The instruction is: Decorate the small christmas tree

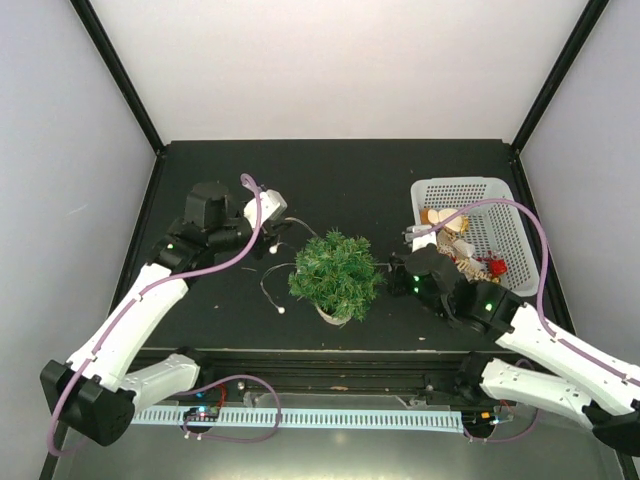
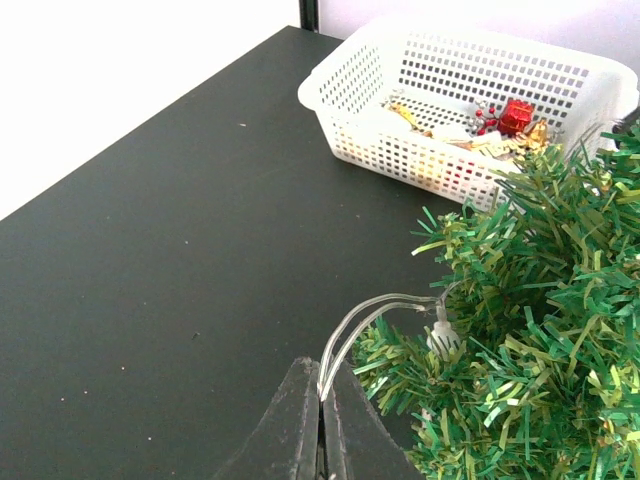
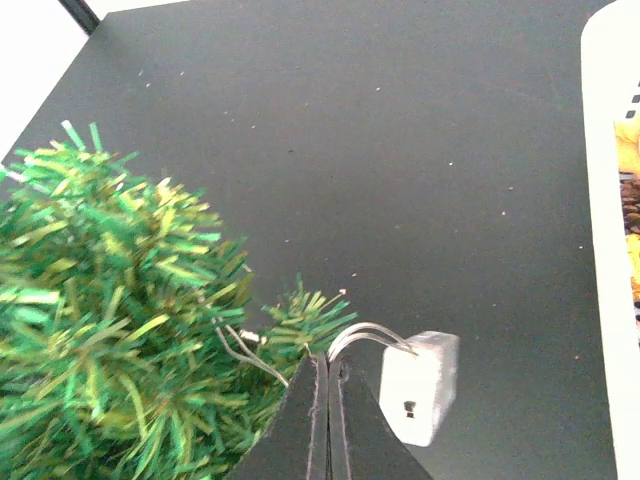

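left gripper pinching light wire right by tree; right gripper clamped on wire too (battery box just beside fingers)

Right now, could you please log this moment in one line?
left gripper: shut on light string | right gripper: shut on light string near battery box | small christmas tree: between grippers

In the left wrist view the small christmas tree runs off the frame from 3 to 6 o'clock, its branches covering one corner of the white basket. The ornaments inside include a red gift box. The thin wire vanishes between the closed fingers of the left tool. In the right wrist view the tree is blurred and cut off from 6 to 10 o'clock; the basket is a sliver at 3 o'clock.
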Controlling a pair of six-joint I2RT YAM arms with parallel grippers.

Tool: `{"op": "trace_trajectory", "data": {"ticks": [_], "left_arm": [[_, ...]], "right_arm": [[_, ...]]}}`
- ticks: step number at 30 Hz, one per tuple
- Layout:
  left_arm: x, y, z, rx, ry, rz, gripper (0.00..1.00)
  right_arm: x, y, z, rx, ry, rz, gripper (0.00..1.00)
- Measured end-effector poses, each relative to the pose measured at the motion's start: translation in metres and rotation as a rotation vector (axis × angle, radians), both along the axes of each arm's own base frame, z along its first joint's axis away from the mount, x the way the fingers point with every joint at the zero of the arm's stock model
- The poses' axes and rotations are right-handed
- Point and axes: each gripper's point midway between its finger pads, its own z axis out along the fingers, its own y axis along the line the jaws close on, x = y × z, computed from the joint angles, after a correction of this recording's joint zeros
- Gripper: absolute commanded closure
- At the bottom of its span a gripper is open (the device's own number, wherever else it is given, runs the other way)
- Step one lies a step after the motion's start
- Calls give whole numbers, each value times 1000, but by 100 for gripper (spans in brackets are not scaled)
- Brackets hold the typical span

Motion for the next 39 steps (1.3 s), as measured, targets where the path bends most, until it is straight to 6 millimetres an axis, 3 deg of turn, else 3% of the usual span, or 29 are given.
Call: {"op": "trace_trajectory", "data": {"ticks": [6, 24, 31, 39], "left_arm": [[-2, 0, 0, -1, 3, -3, 98], [-12, 4, 0, -2, 1, -4, 98], [-17, 6, 2, -4, -6, -4, 99], [-32, 10, -1, -9, 4, -19, 99]], "right_arm": [[-16, 6, -1, -29, 14, 17, 99], [-54, 26, -41, -144, 111, 58, 99], [-54, 22, -38, -115, 114, 25, 78], [-54, 18, -35, -104, 109, 20, 77]]}}
